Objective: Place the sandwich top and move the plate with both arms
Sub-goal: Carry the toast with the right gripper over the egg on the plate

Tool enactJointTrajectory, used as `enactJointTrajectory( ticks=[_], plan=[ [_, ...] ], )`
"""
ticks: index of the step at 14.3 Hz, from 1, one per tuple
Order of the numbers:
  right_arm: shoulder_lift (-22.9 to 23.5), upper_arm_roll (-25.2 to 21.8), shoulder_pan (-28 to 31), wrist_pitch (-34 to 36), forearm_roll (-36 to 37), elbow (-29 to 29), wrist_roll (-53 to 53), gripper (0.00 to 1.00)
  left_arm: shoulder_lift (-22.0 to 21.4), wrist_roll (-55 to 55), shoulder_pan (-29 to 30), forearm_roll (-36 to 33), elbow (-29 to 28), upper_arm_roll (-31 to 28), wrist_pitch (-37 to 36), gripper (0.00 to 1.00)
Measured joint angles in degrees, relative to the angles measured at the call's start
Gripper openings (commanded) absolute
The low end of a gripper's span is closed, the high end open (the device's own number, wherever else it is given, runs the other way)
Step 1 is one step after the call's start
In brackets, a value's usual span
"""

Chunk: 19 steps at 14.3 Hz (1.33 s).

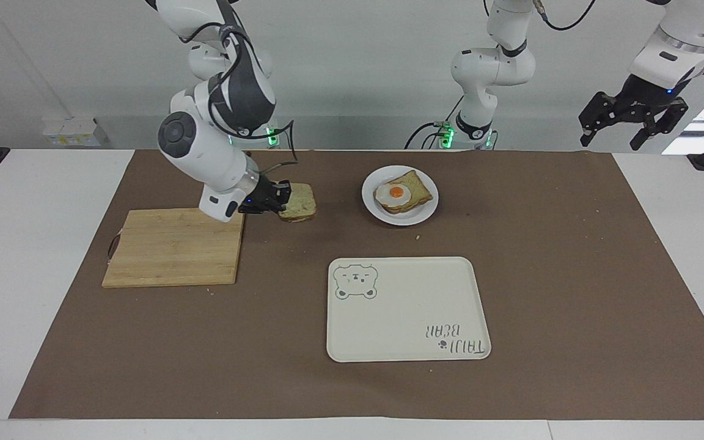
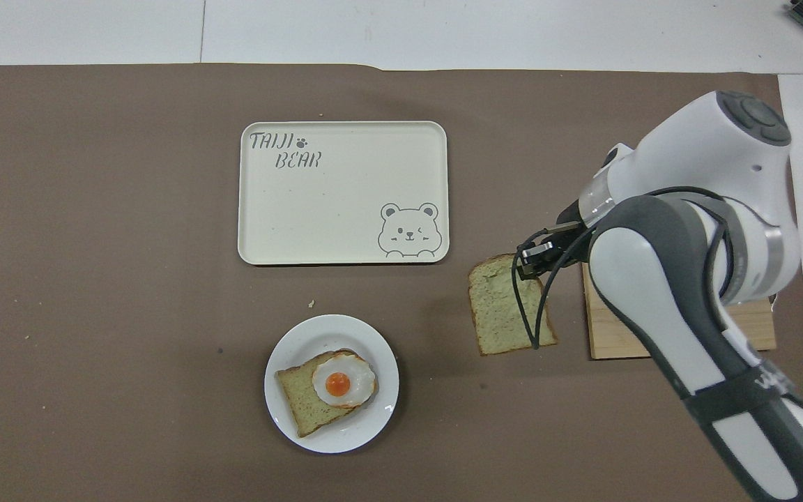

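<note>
top slice in the air, on its way to the egg

the sandwich top (image 1: 297,203) hangs above the brown mat between the cutting board (image 1: 175,247) and the plate (image 1: 399,215), clear of both. the right gripper (image 1: 278,198) has its jaws clamped on one crust edge, so the slice sticks out flat toward the plate with its broad face level; that hold suits laying it down face-first instead of dropping it on a corner. in the overhead view a black cable crosses the slice, but it belongs to the arm.

the plate sits near the middle of the counter's robot-side edge, carrying the egg-topped bread slice (image 1: 416,187) with the fried egg (image 1: 393,194) shifted toward one corner. the top should probably cover the whole lower slice, not centre on the yolk.

the bear tray (image 1: 407,308) lies toward the counter's outer edge, bare, likely the plate's destination once the sandwich is closed.

the left gripper (image 1: 632,117) waits high over the counter's corner at its own end, jaws apart and holding nothing, out of the carrying path until the two-armed plate move.
</note>
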<state>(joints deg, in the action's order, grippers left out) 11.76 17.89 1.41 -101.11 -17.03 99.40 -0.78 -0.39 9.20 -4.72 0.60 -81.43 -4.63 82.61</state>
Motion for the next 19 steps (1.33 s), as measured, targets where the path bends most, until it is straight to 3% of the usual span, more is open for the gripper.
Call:
enactJointTrajectory(
  ticks=[7,12,19],
  plan=[
    [0.14,0.30,-10.64,-10.30,-4.99,0.03,-15.84,0.00,0.00,0.00,0.00,0.00,0.00,0.00,0.00,1.00],
    [2.69,0.35,-20.16,-19.18,-5.20,0.20,-26.56,0.00,-0.02,-0.10,0.02,0.00,0.00,-0.13,-1.21,1.00],
    [3.53,0.28,-22.65,-19.45,-5.20,2.65,-28.79,0.00,-0.88,-0.10,0.03,0.00,-1.01,-0.13,-2.45,1.00]
  ],
)
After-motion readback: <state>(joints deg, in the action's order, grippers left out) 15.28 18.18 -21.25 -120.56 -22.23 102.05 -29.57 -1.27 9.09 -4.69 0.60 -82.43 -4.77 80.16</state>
